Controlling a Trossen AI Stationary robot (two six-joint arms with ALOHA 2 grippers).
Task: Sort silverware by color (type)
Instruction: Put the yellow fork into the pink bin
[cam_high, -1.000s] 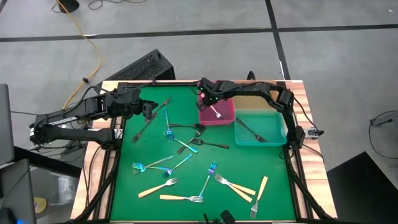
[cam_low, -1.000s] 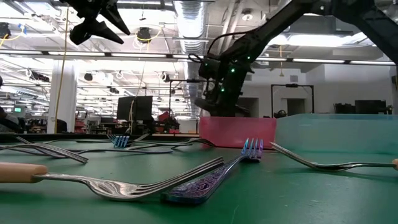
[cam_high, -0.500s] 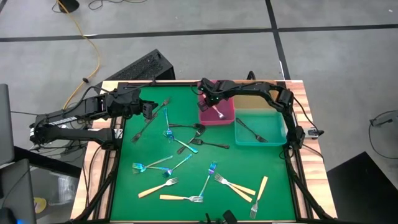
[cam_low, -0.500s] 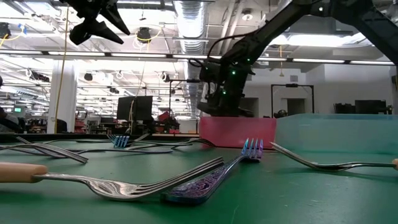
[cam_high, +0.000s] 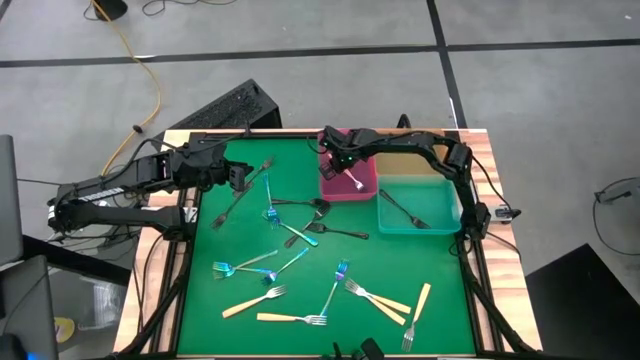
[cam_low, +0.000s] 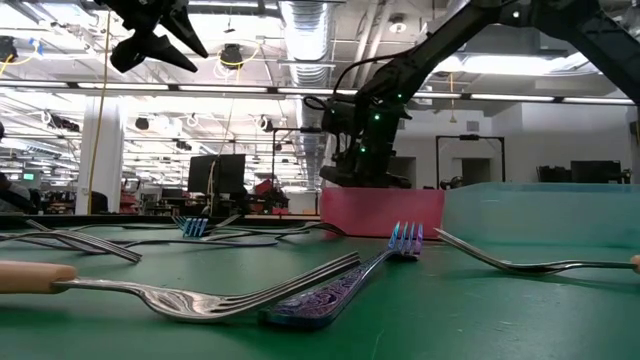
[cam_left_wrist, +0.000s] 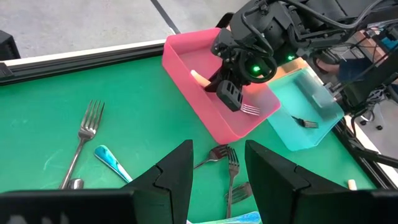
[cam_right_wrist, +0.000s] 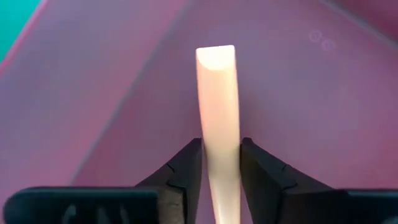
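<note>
Forks (cam_high: 300, 319) looked light, stiff and slippery; right gripper (cam_high: 338, 168), maybe letting go, flanked one tan-handled fork's (cam_right_wrist: 219, 99) handle.

A tan-handled fork (cam_high: 352, 181) lay inside the pink bin (cam_high: 366, 190), its pale handle (cam_right_wrist: 217, 106) pointing up between two dark fingers. A dark fork (cam_high: 402, 210) lay slanted in the teal bin (cam_high: 447, 222) just beside the pink bin. The other forks lay scattered flat on the green mat (cam_high: 230, 240) in front of the pink bin: dark ones (cam_high: 338, 231) nearest it, shiny blue ones (cam_high: 268, 199) around the mat's middle, and tan-handled ones (cam_high: 254, 299) farthest from it, some crossing each other.
</note>
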